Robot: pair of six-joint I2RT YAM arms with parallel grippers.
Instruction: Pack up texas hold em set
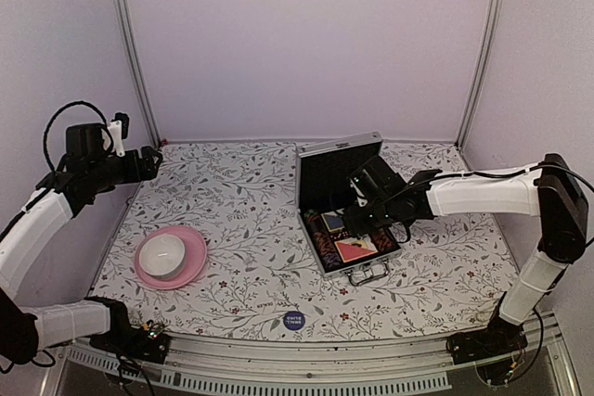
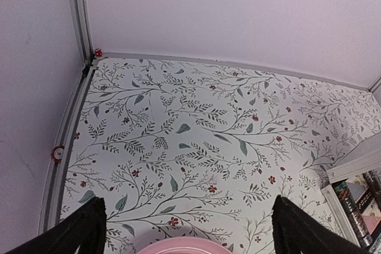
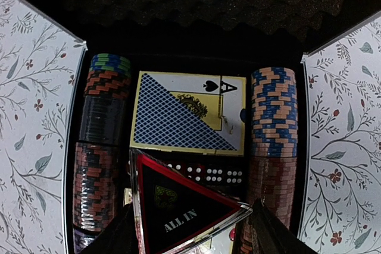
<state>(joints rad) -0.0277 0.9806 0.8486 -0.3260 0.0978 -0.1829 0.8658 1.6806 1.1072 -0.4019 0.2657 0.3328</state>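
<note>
your right hand (image 3: 190, 239) is part-closed on the red-black triangle (image 3: 178, 203), just above the dice (image 3: 208, 173) in the open case (image 1: 325, 183). lower it flat between the chip rows (image 3: 272, 111) before releasing. your left hand (image 2: 190, 230) gapes empty. the blue disc (image 1: 293, 320) lies near the surface (image 1: 241, 266) edge.

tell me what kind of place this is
Probably a robot test cell, not a home: a left arm and a right arm bolted to a metal rail, frame posts against bare walls, a floral tablecloth.
</note>
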